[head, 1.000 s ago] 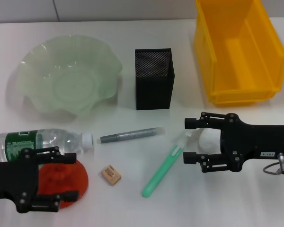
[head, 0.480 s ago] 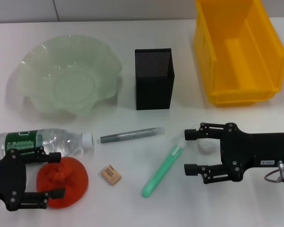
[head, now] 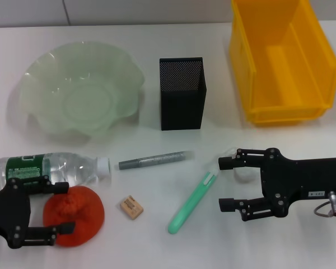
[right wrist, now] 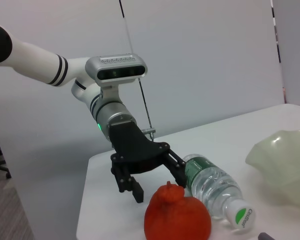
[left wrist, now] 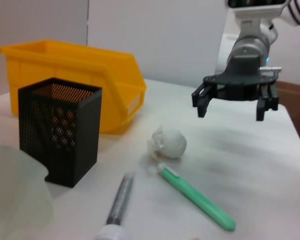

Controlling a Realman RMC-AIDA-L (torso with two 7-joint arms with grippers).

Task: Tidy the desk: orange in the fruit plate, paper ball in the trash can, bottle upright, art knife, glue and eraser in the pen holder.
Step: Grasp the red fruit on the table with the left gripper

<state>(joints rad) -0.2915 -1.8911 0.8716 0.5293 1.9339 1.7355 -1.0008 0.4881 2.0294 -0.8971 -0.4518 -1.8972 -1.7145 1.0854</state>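
White tabletop (head: 157, 246). Left end effector (head: 60, 207) at the near left corner, fingers spread wide above the left edge of the orange (head: 75, 216), no squeeze visible; orange sits on the tabletop just in front of the bottle (head: 47, 169), which lies on its side with its cap pointing right. Right end effector (head: 225, 184) near the right edge, fingers spread open, hovering above the paper ball (left wrist: 168, 142), which is mostly hidden under it from the head view; ball rests on the tabletop, not held. Green art knife (head: 191, 202) lies diagonal just left of that end effector, grey glue stick (head: 155, 159) beside it, small tan eraser (head: 131, 207) near the orange. Fruit plate (head: 39, 84) at the far left, black pen holder (head: 182, 93) upright far centre, yellow trash can (head: 280, 61) at the far right corner.
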